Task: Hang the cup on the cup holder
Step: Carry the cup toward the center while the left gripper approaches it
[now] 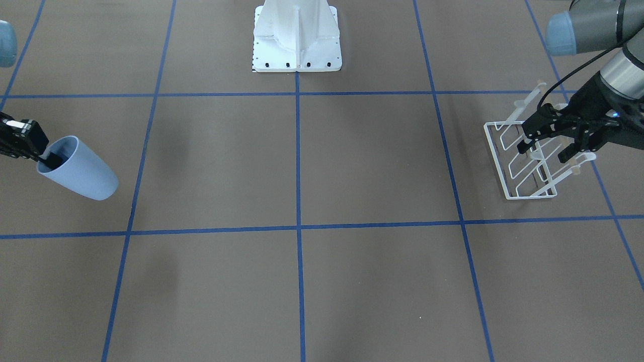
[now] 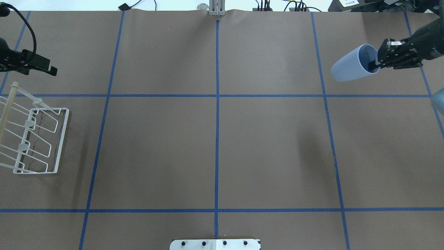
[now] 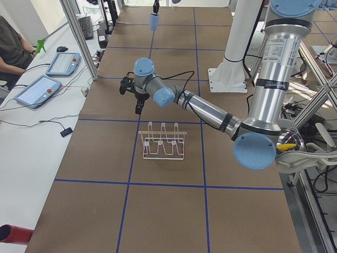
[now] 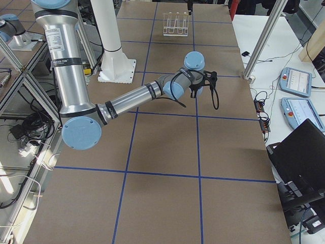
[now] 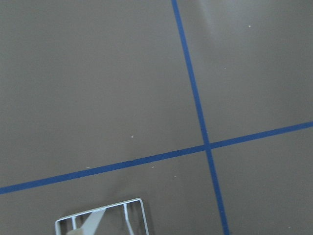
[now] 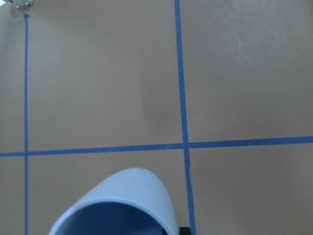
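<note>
The pale blue-grey cup (image 1: pixel 83 173) hangs tilted above the table at the robot's right. My right gripper (image 1: pixel 44 157) is shut on its rim, one finger inside the mouth. The cup also shows in the overhead view (image 2: pixel 348 66), with the right gripper (image 2: pixel 375 65) on it, and in the right wrist view (image 6: pixel 120 203). The white wire cup holder (image 1: pixel 526 161) stands on the table at the robot's left; it also shows in the overhead view (image 2: pixel 34 139). My left gripper (image 1: pixel 546 151) is open and empty, raised above the table by the rack's far side, and shows in the overhead view (image 2: pixel 37 68).
The robot's white base plate (image 1: pixel 297 55) sits at the table's middle edge. Blue tape lines (image 2: pixel 217 95) cross the brown table. A corner of the rack (image 5: pixel 105 218) shows in the left wrist view. Tablets (image 3: pixel 50 79) and a person are beside the table.
</note>
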